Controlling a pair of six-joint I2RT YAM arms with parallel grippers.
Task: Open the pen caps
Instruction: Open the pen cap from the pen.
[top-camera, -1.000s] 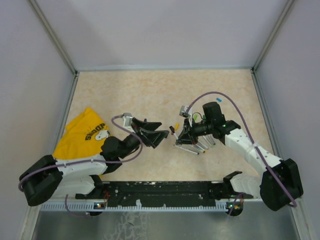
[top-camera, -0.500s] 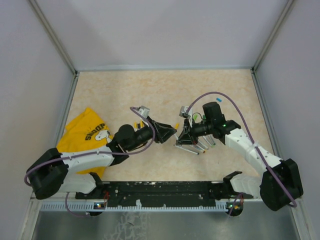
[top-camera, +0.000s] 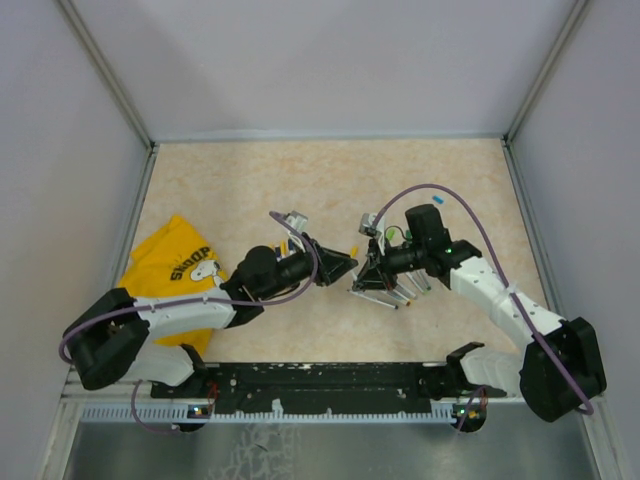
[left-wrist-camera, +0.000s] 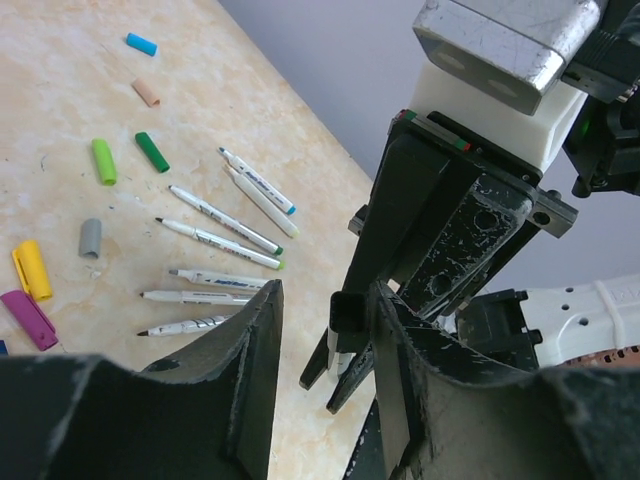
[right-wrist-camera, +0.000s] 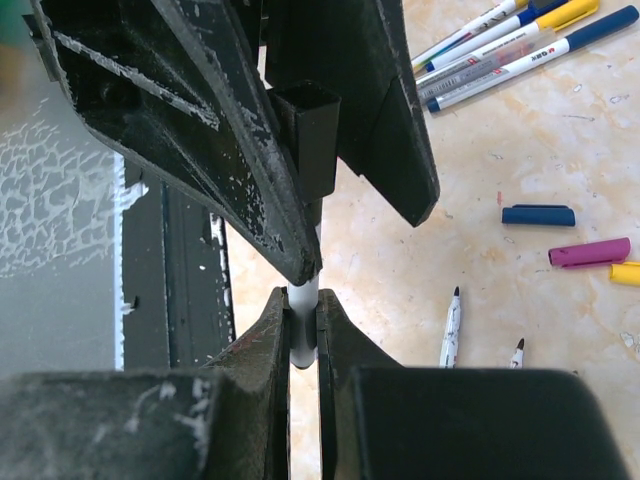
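Note:
My right gripper (top-camera: 363, 270) (right-wrist-camera: 303, 300) is shut on a white pen barrel (right-wrist-camera: 303, 325) and holds it above the table. The pen's black cap (left-wrist-camera: 348, 312) (right-wrist-camera: 308, 135) points at my left gripper (top-camera: 342, 266) (left-wrist-camera: 325, 292). The left gripper is open, with its jaws on either side of the cap; the cap lies close to one finger (left-wrist-camera: 405, 345). Several uncapped pens (left-wrist-camera: 222, 240) lie on the table beside loose caps: blue (left-wrist-camera: 141, 44), green (left-wrist-camera: 104, 160), grey (left-wrist-camera: 90, 238), yellow (left-wrist-camera: 30, 268) and purple (left-wrist-camera: 28, 318).
A yellow cloth (top-camera: 170, 265) lies at the left under the left arm. Capped pens (right-wrist-camera: 510, 50) lie near the left arm, with a blue cap (right-wrist-camera: 538, 215) and a magenta cap (right-wrist-camera: 588, 252). A black rail (top-camera: 320, 380) runs along the near edge.
My left arm has reached to the right, bringing its open jaws from well left of the pen to around its black cap. The right arm has held still with the pen.

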